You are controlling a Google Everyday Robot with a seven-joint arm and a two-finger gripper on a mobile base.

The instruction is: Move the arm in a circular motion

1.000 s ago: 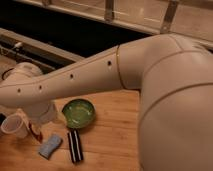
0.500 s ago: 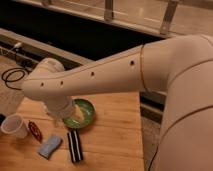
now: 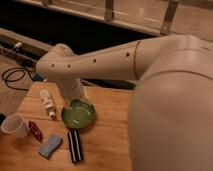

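Note:
The arm (image 3: 110, 57) is very large and cream-white, with a row of small dark holes along one segment. It reaches from the right across the view to an elbow (image 3: 56, 62) at the left. From there a short segment (image 3: 74, 90) drops toward the wooden table (image 3: 110, 130). The gripper (image 3: 75, 101) is at the low end of that segment, well above the far rim of a green bowl (image 3: 78, 115). The wrist mostly covers the gripper.
On the table stand a white bottle (image 3: 47, 103) lying left of the bowl, a white cup (image 3: 14, 126), a small red item (image 3: 35, 131), a blue sponge (image 3: 49, 146) and a black bar (image 3: 75, 146). A black cable (image 3: 15, 77) lies on the floor at the left. A dark counter with a metal rail (image 3: 107, 12) runs behind.
The arm's elbow has swung right and away from the table's left edge. The white bottle it covered now shows, and the wrist now hangs over the green bowl.

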